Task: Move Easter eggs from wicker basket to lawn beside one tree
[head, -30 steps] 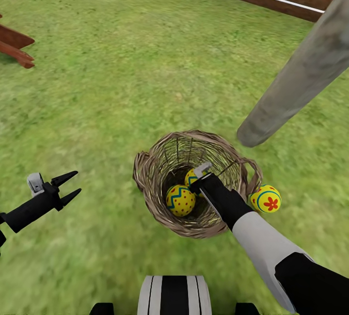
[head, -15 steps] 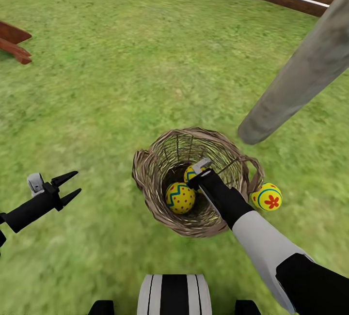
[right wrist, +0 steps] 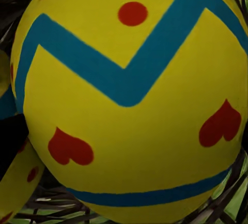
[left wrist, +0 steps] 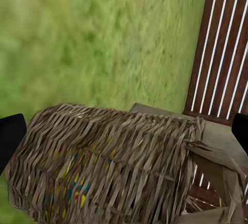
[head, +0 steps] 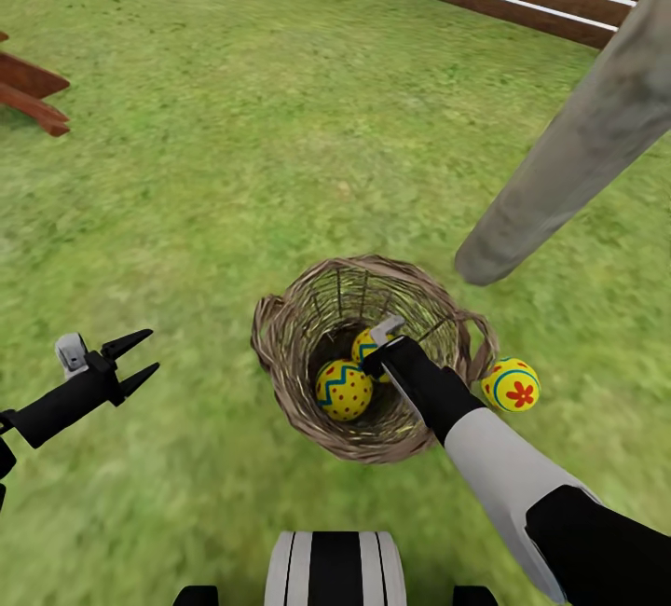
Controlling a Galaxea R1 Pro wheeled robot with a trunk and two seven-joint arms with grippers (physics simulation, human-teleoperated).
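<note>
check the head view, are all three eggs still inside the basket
No, one egg lies on the lawn just outside the wicker basket, while two eggs sit inside it.

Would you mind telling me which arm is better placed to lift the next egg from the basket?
The right. Its gripper is already down inside the wicker basket against an egg, while the left gripper hangs over grass beside it.

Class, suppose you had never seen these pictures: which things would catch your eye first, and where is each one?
The wicker basket on the lawn, with the right pincer reaching down among the yellow eggs inside it. Next, the flowered egg lying on the grass beside the basket, near the foot of the pale tree trunk. The left pincer hangs open nearby.
</note>
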